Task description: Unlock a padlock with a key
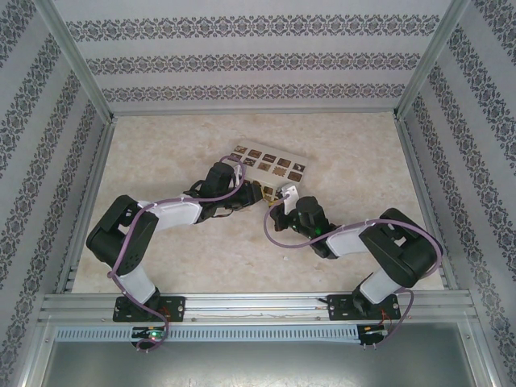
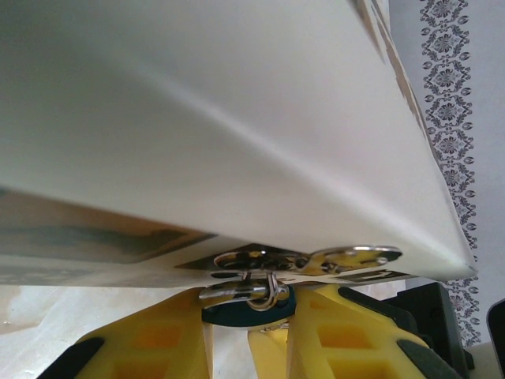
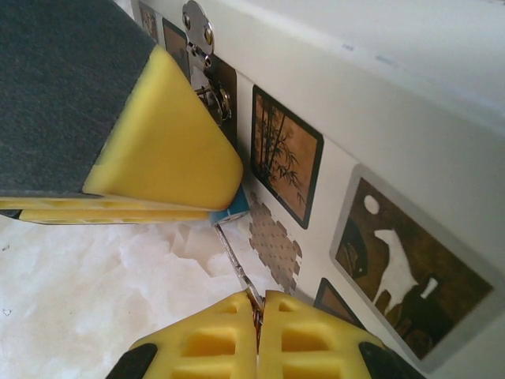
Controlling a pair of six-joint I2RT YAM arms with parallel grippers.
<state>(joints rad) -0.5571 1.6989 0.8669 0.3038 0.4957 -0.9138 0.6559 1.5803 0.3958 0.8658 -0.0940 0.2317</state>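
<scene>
Teal padlock (image 2: 233,316) in left end effector (image 2: 246,332); right end effector (image 3: 258,308) pinches key (image 3: 235,264) toward eleven o'clock; I'd twist axially, gently.

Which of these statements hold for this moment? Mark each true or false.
1. The left hand grips the teal padlock. True.
2. The right hand is wide open. False: it is shut on the thin key.
3. The key lies loose, away from both hands. False: the right hand pinches it, its tip at the padlock.
4. The padlock sits by the metal hasp on the beige box. True.
5. The box's side is plain. False: it bears dark picture tiles.
</scene>
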